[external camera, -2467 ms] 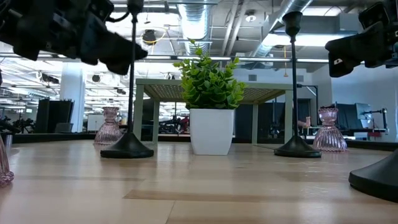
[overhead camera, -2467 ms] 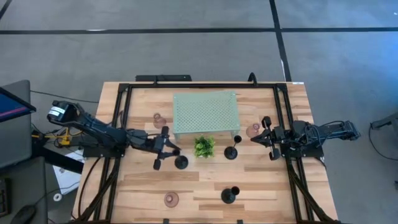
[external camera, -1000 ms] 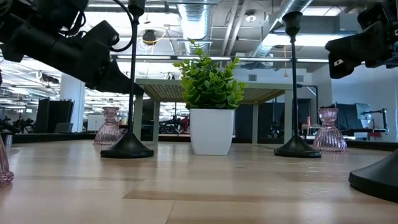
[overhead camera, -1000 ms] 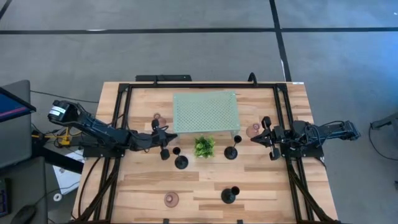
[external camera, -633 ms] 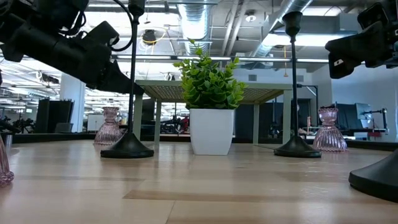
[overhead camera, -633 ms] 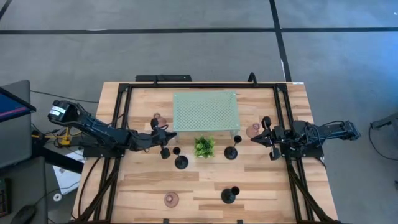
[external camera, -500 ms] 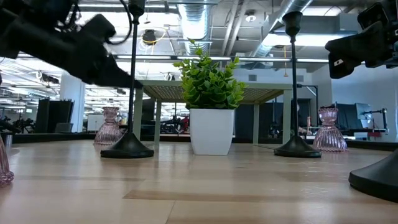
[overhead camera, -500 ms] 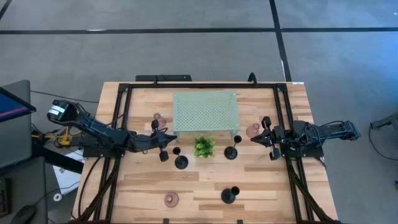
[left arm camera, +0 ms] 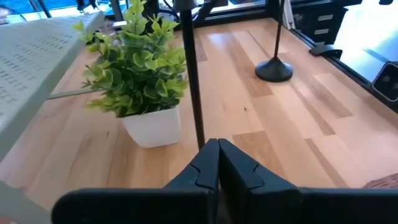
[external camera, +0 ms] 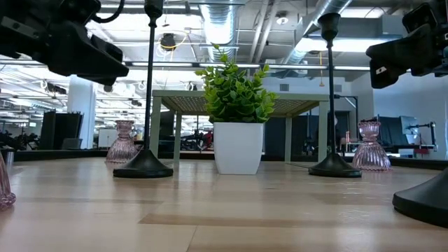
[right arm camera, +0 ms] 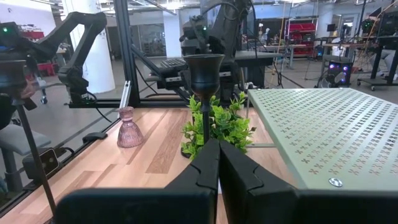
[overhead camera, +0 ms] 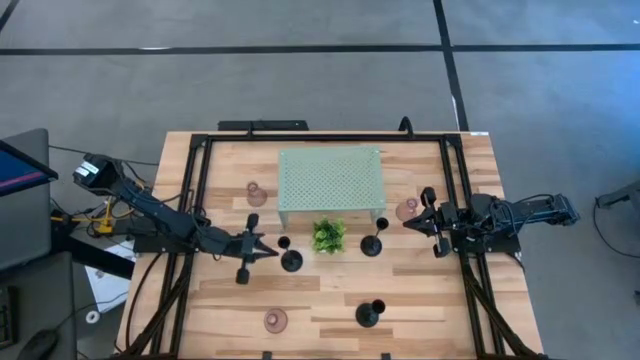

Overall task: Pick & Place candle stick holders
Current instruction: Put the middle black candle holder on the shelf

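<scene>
Three black holders stand on their round bases: one [overhead camera: 291, 261] just right of my left gripper, one [overhead camera: 371, 245] right of the plant, one [overhead camera: 367, 316] near the front edge. Three pink glass holders stand at the far left [overhead camera: 254, 192], beside my right gripper [overhead camera: 407, 209] and at the near left [overhead camera: 275, 321]. My left gripper [overhead camera: 272, 252] is shut and empty; it points at the first black holder's stem [left arm camera: 191, 74], a little short of it. My right gripper [overhead camera: 408, 224] is shut and empty, hovering at the right and facing the middle black holder [right arm camera: 205, 74].
The mint-green perforated stand [overhead camera: 331, 180] stands at the table's far middle, with the small green plant in a white pot [overhead camera: 328, 236] just in front of it. Black frame rails [overhead camera: 190, 200] run along both sides of the table.
My left gripper has drawn back from the black holder's stem, toward the table's left and near edges. It has sunk a little and turned so that it points toward the holder. The holder has stayed upright where it was. My right arm has kept still.
</scene>
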Controlling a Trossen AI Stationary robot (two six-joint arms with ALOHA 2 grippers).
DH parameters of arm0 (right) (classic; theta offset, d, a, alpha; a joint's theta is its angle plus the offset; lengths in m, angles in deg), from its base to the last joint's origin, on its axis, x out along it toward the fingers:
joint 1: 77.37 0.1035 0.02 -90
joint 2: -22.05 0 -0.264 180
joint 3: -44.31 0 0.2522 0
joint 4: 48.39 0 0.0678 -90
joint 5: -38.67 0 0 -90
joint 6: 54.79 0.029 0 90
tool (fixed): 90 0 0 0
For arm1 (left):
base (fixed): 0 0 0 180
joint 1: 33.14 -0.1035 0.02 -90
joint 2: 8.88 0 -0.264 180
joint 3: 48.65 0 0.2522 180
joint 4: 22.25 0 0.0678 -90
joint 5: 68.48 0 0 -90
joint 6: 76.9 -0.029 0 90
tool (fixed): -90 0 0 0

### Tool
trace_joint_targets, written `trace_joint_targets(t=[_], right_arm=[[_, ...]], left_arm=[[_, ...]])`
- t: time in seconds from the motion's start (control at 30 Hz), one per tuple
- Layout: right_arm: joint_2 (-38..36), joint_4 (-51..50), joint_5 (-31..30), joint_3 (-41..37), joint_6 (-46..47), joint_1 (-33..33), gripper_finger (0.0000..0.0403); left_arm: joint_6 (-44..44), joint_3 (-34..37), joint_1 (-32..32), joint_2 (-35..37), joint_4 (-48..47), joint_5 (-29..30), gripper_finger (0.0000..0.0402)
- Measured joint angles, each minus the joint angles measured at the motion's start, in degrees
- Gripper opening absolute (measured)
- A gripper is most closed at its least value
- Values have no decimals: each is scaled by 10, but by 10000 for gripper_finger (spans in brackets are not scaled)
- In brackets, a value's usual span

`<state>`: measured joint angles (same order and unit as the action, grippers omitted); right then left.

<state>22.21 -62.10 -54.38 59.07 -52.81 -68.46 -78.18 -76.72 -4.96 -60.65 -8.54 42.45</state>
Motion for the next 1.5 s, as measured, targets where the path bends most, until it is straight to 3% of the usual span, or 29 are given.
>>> trace_joint_targets(t=[0.27,0.67,0.97,1.3,1.5], right_arm=[[0,0,0,0,0,0,0],[0,0,0,0,0,0,0],[0,0,0,0,0,0,0],[0,0,0,0,0,0,0],[0,0,0,0,0,0,0]], left_arm=[[10,0,-28,-8,51,-3,19],[66,0,-34,-39,83,-62,127],[76,-1,-36,-102,145,2,185],[78,-1,-35,-172,266,2,178],[82,-17,-35,-194,280,2,134]])
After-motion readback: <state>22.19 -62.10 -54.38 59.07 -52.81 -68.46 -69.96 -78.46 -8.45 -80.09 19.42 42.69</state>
